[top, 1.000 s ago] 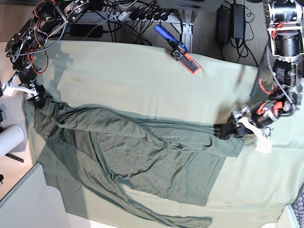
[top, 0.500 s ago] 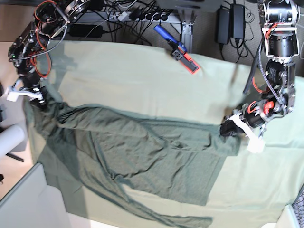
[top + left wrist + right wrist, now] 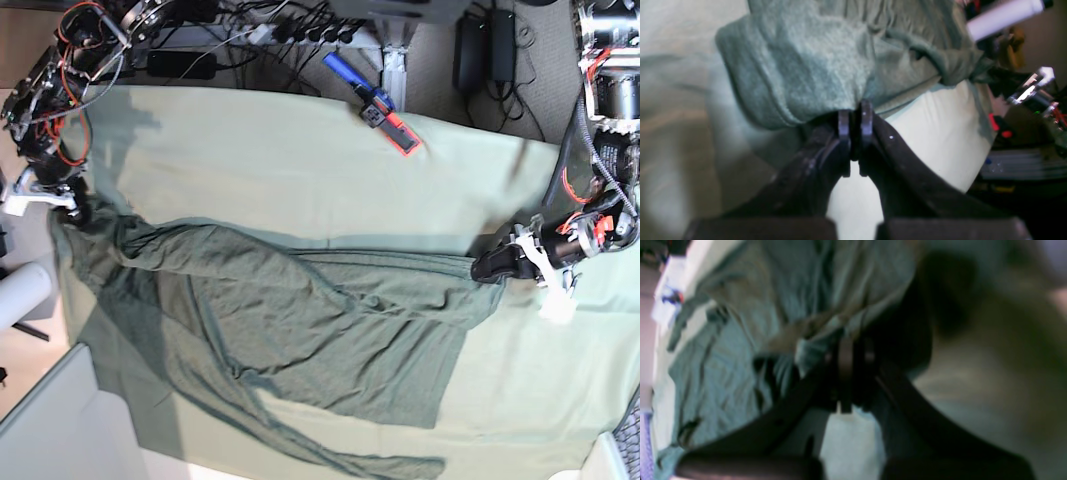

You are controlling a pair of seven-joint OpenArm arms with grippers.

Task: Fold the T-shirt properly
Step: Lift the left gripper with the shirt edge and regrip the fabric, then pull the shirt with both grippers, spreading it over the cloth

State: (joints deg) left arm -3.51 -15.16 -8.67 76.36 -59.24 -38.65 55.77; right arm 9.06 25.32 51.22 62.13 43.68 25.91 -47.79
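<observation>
A pale cloth point(image 3: 300, 160) covered the surface. A blue-and-red tool point(image 3: 372, 103) lay at the cloth's far edge; cables point(image 3: 270, 35) and power bricks point(image 3: 487, 45) sat beyond it.

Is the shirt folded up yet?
No. The T-shirt lies spread and wrinkled on the tablecloth, each end pinched by a hand.

Both arms are bare black metal frames wound with red and orange wires; the left arm point(image 3: 600, 150) carries a silver cylindrical motor near the power bricks, the right arm point(image 3: 55, 90) a white bracket. Each gripper, left gripper point(image 3: 855, 115) and right gripper point(image 3: 853, 350), has matte black curved fingers with flat ribbed pads
</observation>
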